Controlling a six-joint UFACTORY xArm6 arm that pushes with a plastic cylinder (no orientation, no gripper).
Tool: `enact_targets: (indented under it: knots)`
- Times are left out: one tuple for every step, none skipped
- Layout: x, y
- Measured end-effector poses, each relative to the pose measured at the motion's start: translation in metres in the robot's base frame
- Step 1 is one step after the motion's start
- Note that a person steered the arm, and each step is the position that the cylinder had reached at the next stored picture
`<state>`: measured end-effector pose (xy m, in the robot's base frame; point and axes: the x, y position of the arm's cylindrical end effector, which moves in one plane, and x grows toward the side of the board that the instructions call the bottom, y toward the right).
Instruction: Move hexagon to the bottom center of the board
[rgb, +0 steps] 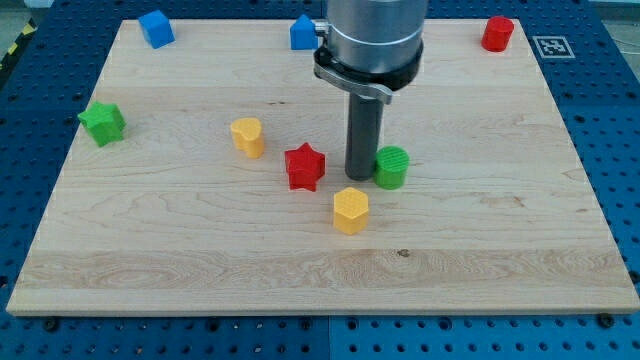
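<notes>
The yellow hexagon block (351, 211) lies a little below the board's middle. My tip (359, 176) rests on the board just above it, slightly to its right, with a small gap between them. The red star block (305, 167) is close on the tip's left. The green cylinder block (391, 167) touches or nearly touches the tip's right side. The rod and its metal collar hide part of the board behind them.
A yellow heart-like block (248, 136) lies left of the middle. A green star block (103, 122) is near the left edge. Two blue blocks (156, 28) (303, 32) and a red cylinder block (497, 33) sit along the top edge of the wooden board (500, 250).
</notes>
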<state>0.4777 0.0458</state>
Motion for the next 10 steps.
enact_targets:
  knots:
    - [0.018, 0.010]
    - [0.038, 0.011]
    - [0.051, 0.011]
    - [0.051, 0.003]
    - [0.051, -0.003]
    - [0.051, -0.008]
    - [0.051, -0.018]
    - [0.051, -0.035]
    - [0.051, -0.054]
    - [0.050, -0.065]
